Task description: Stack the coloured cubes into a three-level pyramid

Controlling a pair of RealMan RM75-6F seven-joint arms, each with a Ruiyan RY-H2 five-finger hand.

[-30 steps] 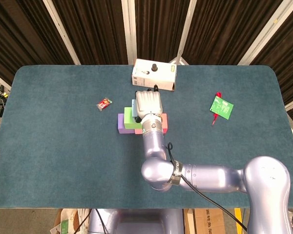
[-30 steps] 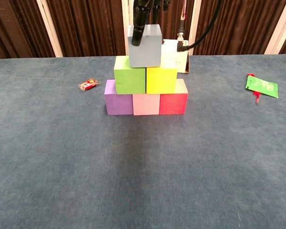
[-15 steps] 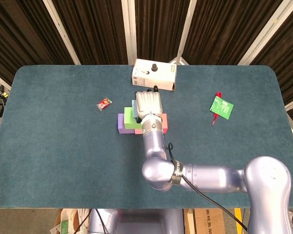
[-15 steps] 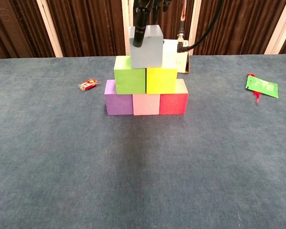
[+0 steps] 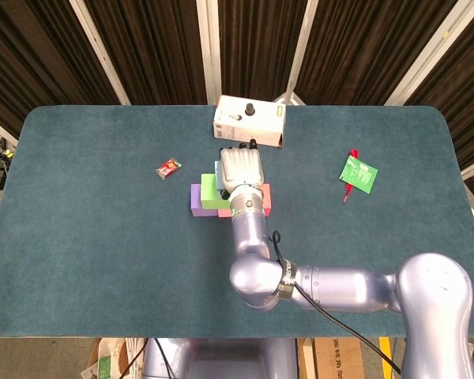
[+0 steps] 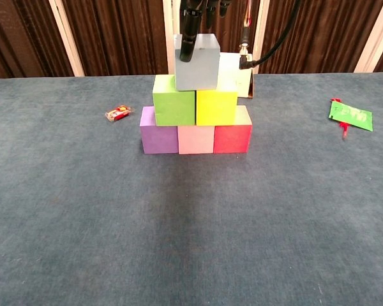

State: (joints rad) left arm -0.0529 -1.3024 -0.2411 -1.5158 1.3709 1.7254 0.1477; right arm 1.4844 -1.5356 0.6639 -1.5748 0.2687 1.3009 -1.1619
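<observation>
Item: top cube, being placed. I am setting the grey cube (image 6: 197, 62) on the second level, over the seam between the green cube (image 6: 174, 108) and the yellow cube (image 6: 216, 106). It is sitting on or just above them; I cannot tell from the chest view whether its underside is fully down. Its face looks slightly turned against the cubes beneath.

Method, as I am judging it: I am squaring the cube to the row below, centring it on the seam, lowering until the weight is plainly carried, and only then letting the fingers part, upward and away, without dragging the cube sideways.

Item: base. The purple cube (image 6: 159, 138), pink cube (image 6: 195, 139) and red cube (image 6: 232, 138) are touching in one row on the table (image 6: 191, 229); green and yellow are resting on them.

Item: right hand (image 5: 238, 168). It is poised directly over the stack, back of the hand to the head camera, and is holding the grey cube: a dark finger (image 6: 189, 32) is lying against the cube's front face, others are showing behind its top edge. The grasp is narrow, cube-wide.

Item: left hand. Only a dark fingertip of it is showing, at the left edge of the head view.

Risk, as I am judging it: a sideways nudge on release is liable to shift the second level.
</observation>
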